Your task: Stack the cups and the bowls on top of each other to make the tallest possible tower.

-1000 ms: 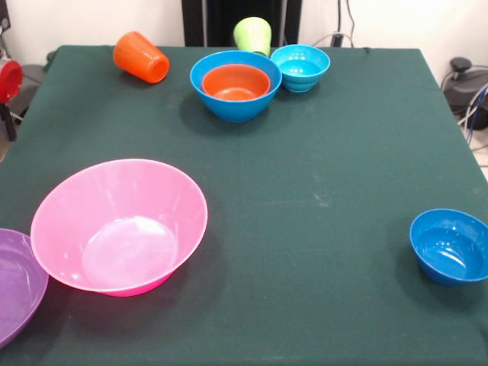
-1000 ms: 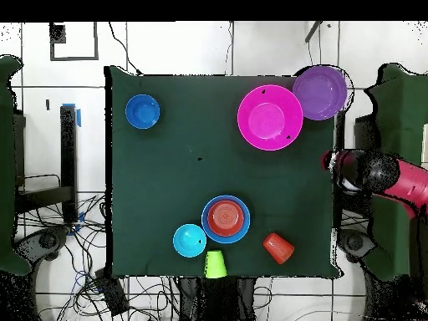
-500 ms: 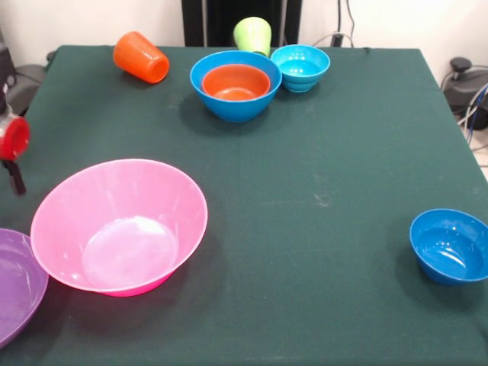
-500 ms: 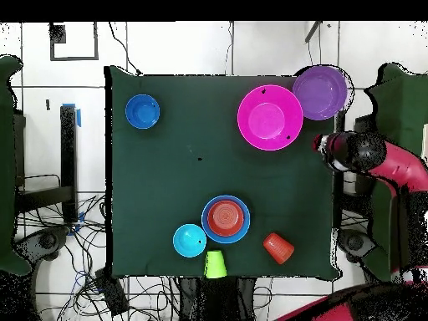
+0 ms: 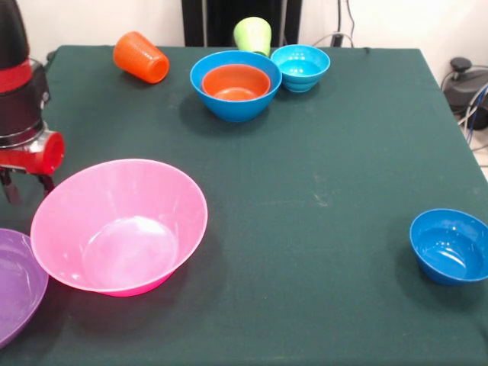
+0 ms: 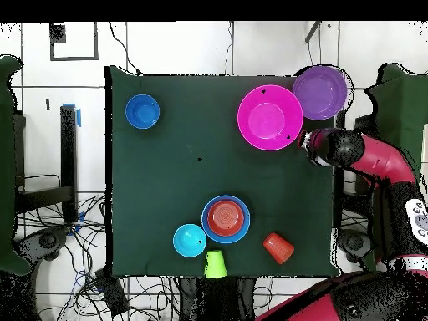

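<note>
Pink bowl (image 5: 122, 225), largest, upright near the table's edge, its rim overlapping the purple bowl (image 5: 17, 284), which juts past the table (image 5: 320, 145) corner in the overhead view. Blue bowl (image 5: 235, 85) with orange bowl (image 5: 235, 82) nested inside, the only stacked pair; cyan bowl (image 5: 300, 67) just beside it, lime green cup (image 5: 252, 34) on its side at the table edge behind them. Orange ribbed cup (image 5: 140, 57) lying on its side, apart. Dark blue bowl (image 5: 451, 245) alone, well away from the rest. Gripper (image 5: 21, 187) on red-and-black arm (image 6: 368, 159), just beside the pink bowl's rim, holding nothing visible; its fingers are parted.
</note>
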